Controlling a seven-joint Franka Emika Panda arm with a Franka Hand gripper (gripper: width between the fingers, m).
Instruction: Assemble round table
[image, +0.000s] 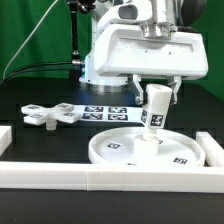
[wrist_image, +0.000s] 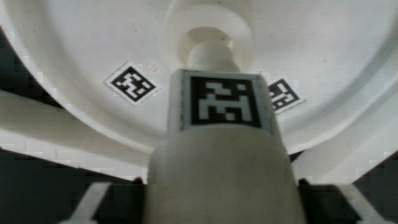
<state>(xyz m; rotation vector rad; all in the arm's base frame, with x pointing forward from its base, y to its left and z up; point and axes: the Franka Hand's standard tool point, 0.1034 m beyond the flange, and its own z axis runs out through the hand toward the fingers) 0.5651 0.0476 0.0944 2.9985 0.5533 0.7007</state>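
Note:
The large round rimmed disc (image: 140, 149) lies flat on the black table. The short cylinder leg (image: 154, 112) stands tilted, its lower end on the hub at the disc's centre. My gripper (image: 154, 97) is shut on the leg's upper end. In the wrist view the leg (wrist_image: 221, 130) runs away from the camera toward the disc (wrist_image: 107, 45), with a tag on its side, and my gripper (wrist_image: 217, 195) clamps it with a dark finger on each side. The flat cross-shaped piece (image: 52, 113) lies on the table at the exterior view's left.
The marker board (image: 108, 114) lies behind the disc. Long white border bars run along the front (image: 100, 180), the exterior view's left (image: 4, 137) and right (image: 207, 150). The robot's white base stands behind.

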